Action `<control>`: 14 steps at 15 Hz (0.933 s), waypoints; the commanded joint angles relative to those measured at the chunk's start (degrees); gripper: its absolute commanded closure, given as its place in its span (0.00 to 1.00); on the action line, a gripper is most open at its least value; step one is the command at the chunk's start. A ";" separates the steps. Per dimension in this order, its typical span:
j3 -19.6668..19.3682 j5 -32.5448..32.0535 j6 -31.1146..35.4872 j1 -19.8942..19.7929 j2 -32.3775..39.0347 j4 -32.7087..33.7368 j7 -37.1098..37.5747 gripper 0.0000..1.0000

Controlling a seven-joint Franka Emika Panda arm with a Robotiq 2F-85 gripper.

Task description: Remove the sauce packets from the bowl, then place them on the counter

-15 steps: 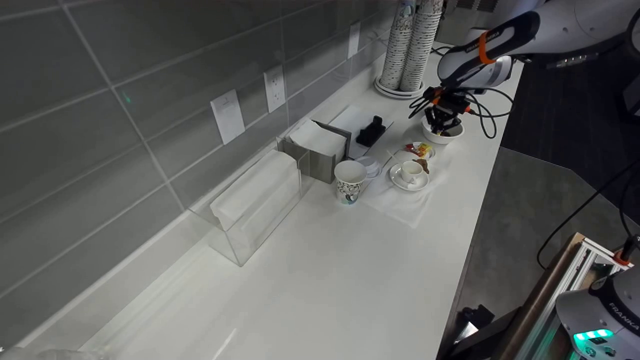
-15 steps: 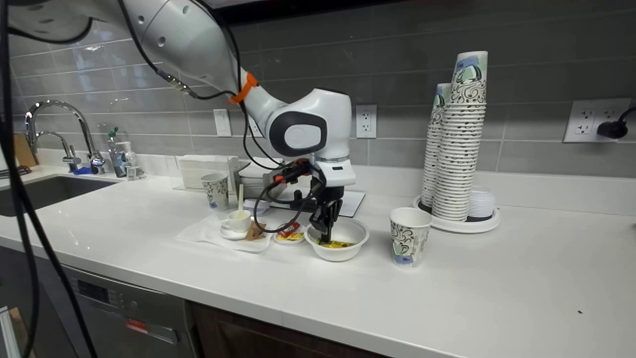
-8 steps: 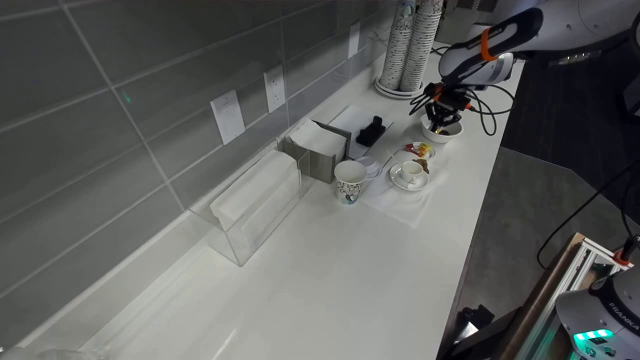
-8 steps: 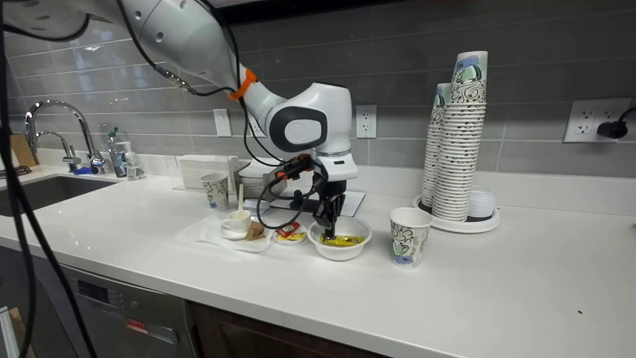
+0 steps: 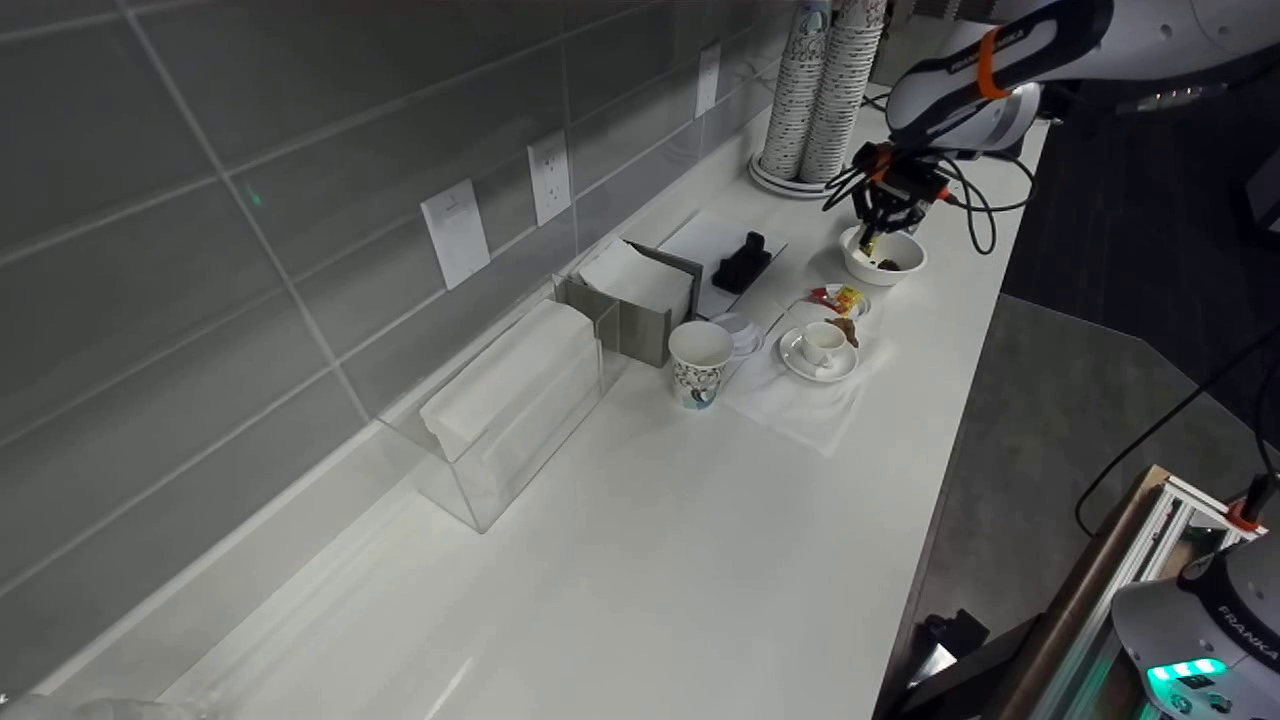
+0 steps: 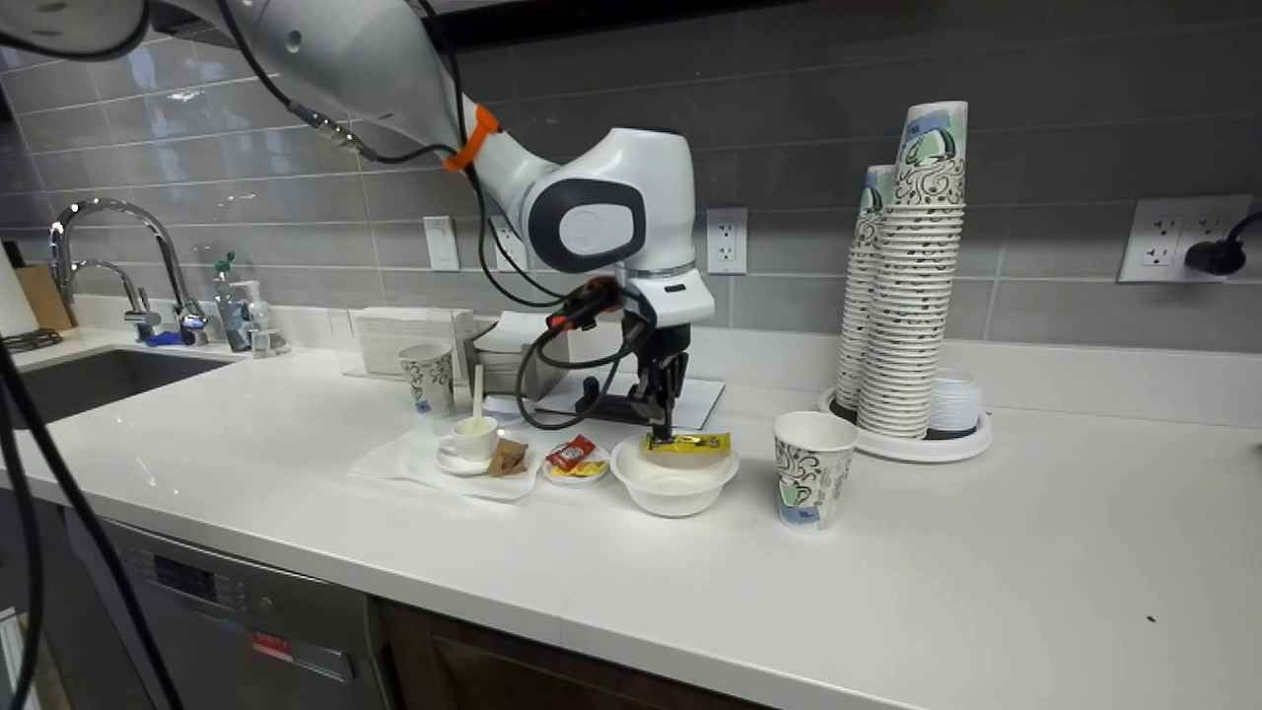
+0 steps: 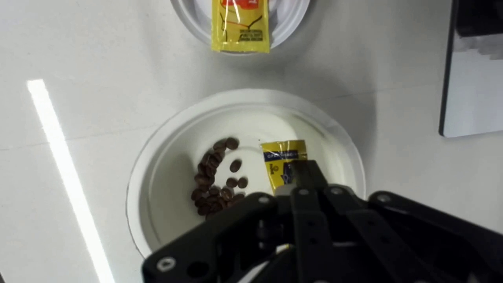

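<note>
A yellow sauce packet is held in my gripper, whose jaws are closed on one end of it. The packet sits about at the rim of the white bowl, over its back part. In the wrist view the packet is partly hidden behind the black fingers. The bowl holds several brown beans; no other packet shows in it. A small white dish beside the bowl holds a yellow packet and a red packet. The glossy white counter lies under everything.
A paper cup stands close beside the bowl, with tall cup stacks behind it. A white cup on a saucer, a brown packet, napkin holders and another paper cup stand beyond the dish.
My gripper has risen from inside the bowl, lifting the yellow packet from the bowl's bottom to about rim height. The bowl shifted slightly early on; the other things have not moved.
</note>
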 commanded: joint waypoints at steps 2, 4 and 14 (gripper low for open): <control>3.14 5.80 -0.26 -2.92 -2.33 -1.89 -7.69 1.00; 3.71 8.06 -1.22 -3.69 -2.49 -2.00 -10.46 1.00; 4.28 14.38 -5.71 -5.30 -7.40 -5.44 -24.71 1.00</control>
